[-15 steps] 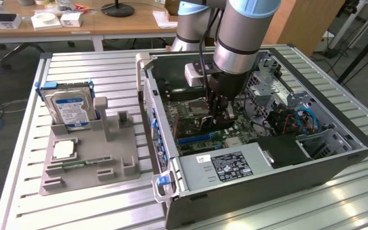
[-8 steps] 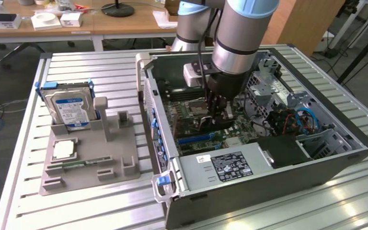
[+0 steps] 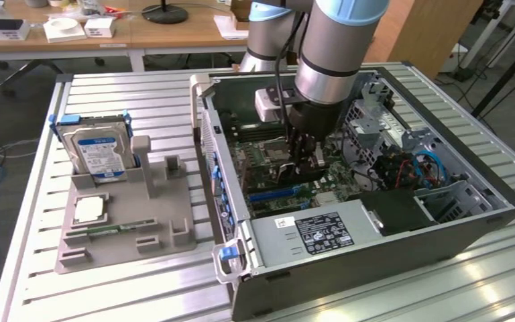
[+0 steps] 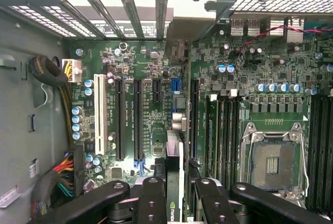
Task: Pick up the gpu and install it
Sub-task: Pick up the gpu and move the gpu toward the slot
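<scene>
My gripper (image 3: 300, 157) reaches down inside the open computer case (image 3: 472, 221), just over the green motherboard (image 3: 262, 171). It is shut on the gpu (image 3: 295, 173), a thin dark card held on edge. In the wrist view the gpu (image 4: 175, 151) runs edge-on away from the gripper (image 4: 177, 187), with black fingers (image 4: 152, 193) on both sides of it. The card stands over the board between the long black slots (image 4: 138, 120) and the memory slots (image 4: 223, 130). I cannot tell whether its lower edge touches a slot.
A silver hard drive (image 3: 96, 151) with a blue label, a processor (image 3: 89, 209) and a small memory stick (image 3: 105, 231) sit in a grey fixture (image 3: 150, 248) at the exterior view's left. Inside the case are the power supply (image 3: 316, 231), blue cables (image 3: 423, 168) and the CPU socket (image 4: 273, 161).
</scene>
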Controlling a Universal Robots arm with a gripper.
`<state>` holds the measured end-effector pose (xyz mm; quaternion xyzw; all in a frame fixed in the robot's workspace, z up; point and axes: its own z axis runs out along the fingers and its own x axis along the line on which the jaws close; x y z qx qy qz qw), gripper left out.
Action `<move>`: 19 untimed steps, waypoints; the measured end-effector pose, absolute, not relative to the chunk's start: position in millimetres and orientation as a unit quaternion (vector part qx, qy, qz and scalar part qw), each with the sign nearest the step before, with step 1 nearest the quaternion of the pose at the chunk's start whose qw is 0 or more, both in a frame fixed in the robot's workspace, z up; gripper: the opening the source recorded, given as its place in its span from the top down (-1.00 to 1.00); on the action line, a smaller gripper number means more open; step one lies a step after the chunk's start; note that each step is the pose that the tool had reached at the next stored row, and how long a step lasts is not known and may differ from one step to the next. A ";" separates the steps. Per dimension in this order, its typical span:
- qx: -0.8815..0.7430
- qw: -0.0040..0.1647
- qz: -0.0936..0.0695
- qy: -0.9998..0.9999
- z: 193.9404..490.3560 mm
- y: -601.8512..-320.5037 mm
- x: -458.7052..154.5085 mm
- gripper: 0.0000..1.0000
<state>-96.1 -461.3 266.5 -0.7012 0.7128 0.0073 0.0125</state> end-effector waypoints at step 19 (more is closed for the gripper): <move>-0.701 0.013 0.007 0.713 266.4 -462.0 -103.2 0.47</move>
